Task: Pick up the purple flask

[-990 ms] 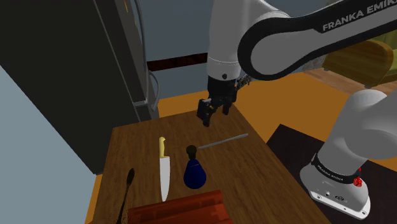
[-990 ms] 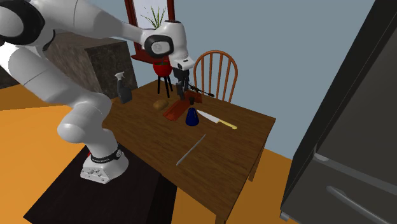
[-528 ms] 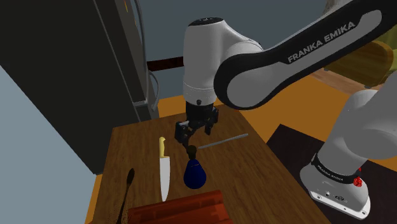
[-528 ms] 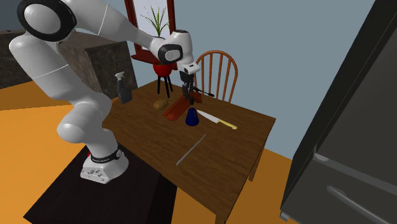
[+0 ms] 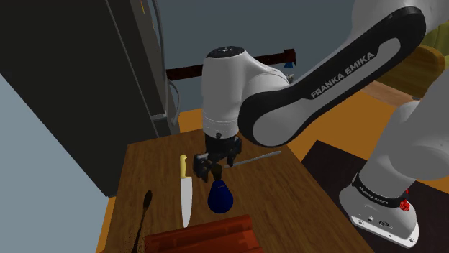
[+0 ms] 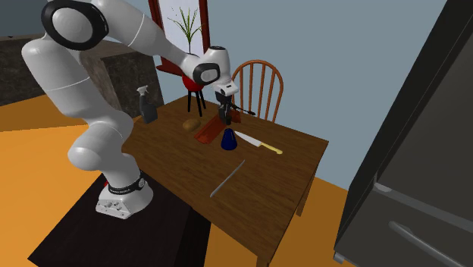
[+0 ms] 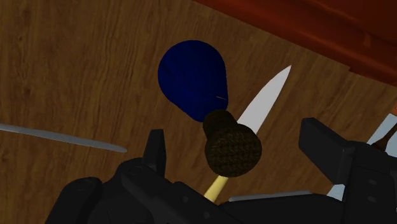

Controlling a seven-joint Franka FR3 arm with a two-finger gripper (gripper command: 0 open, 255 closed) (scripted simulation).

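Observation:
The flask has a dark blue, rounded body and a dark cork stopper, and it stands upright on the wooden table. In the second exterior view the flask sits beside a red-brown board. My black gripper hangs open just above the stopper. From the wrist, the blue flask lies straight below the gripper. Its cork sits between the spread fingers without touching them.
A yellow-handled knife lies beside the flask, and a thin metal rod lies on its other side. A red-brown board and a black utensil are near the front. A spray bottle, a chair and a dark fridge surround the table.
The gripper has travelled from the table's far edge toward the flask and come down, ending right over the stopper. The flask has not moved.

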